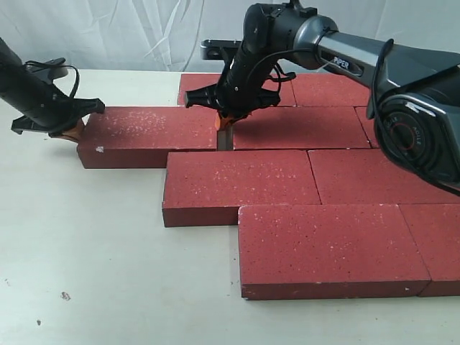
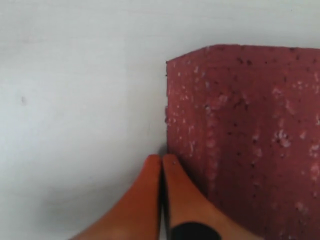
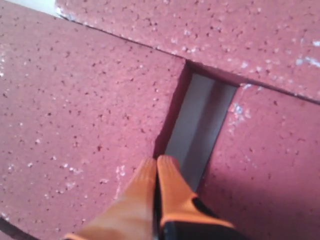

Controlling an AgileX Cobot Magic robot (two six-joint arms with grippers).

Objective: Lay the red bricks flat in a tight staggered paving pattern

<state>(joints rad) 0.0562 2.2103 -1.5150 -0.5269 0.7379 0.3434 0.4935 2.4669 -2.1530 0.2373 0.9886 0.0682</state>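
One gap (image 1: pixel 224 139) breaks the paving. The red bricks (image 1: pixel 287 183) lie flat in staggered rows on the table (image 1: pixel 86 244), and only the outer brick (image 1: pixel 147 133) of the second row from the back stands off from its neighbour (image 1: pixel 302 126).

We judge the step in hand to be closing that joint. Our right gripper (image 3: pixel 156 161), fingers pressed together and holding nothing, has its tips above the gap, at the top edge of the outer brick's inner end. Our left gripper (image 2: pixel 161 159), likewise pinched together on nothing, sits at the end of that brick farthest from the gap, touching or just beside its end face near a corner.

As we see it, the next move calls for the right tips to move clear of the gap first. Then the left gripper pushes steadily along the brick's length toward the gap, kept square so the brick slides flush against its neighbour without skewing.
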